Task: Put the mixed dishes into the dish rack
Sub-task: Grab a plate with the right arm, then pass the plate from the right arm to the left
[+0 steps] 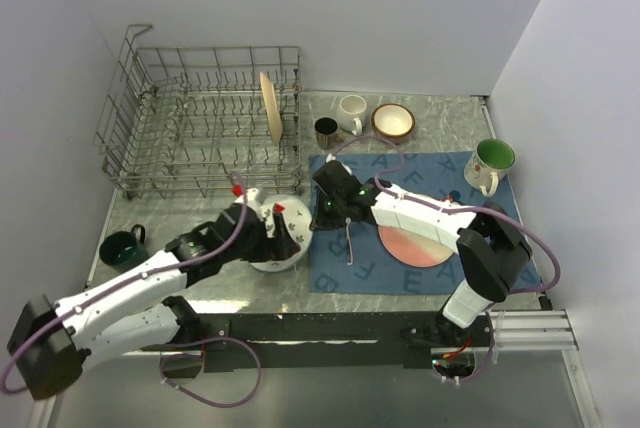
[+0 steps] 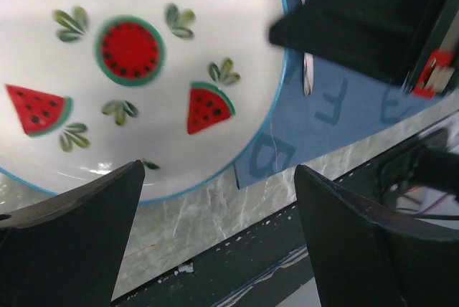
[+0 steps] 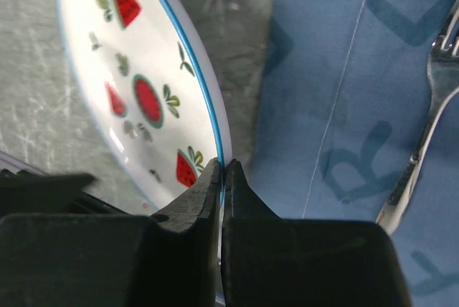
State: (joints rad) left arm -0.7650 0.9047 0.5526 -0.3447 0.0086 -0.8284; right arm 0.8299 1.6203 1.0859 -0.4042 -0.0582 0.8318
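In the overhead view the watermelon-patterned plate (image 2: 136, 77) was partly covered by the left gripper, and in both wrist views its far part was cut off by the frame edge. It was at least partly raised from the table. The left arm was stretched forward from the near left corner, and the left gripper (image 2: 219, 174) was held spread wide above the plate's near rim, with nothing between its fingers. The right arm was bent across from the near right, and the right gripper (image 3: 222, 171) was pinched onto the plate's blue-edged rim at the border of the blue lettered placemat (image 1: 350, 273). A metal fork (image 3: 423, 135) lay on the placemat just beside that gripper. A pink plate (image 1: 415, 246) on the placemat was partly hidden by the right forearm. A dark green mug (image 1: 123, 247) stood at the left. Farther back stood the dish rack (image 1: 112, 123), with a tan plate (image 1: 269, 108) upright between its tines. To its right were a dark mug (image 1: 326, 132), a white mug (image 1: 352, 110), a brown-rimmed bowl (image 1: 393, 121) and a green-lined mug (image 1: 492, 161).
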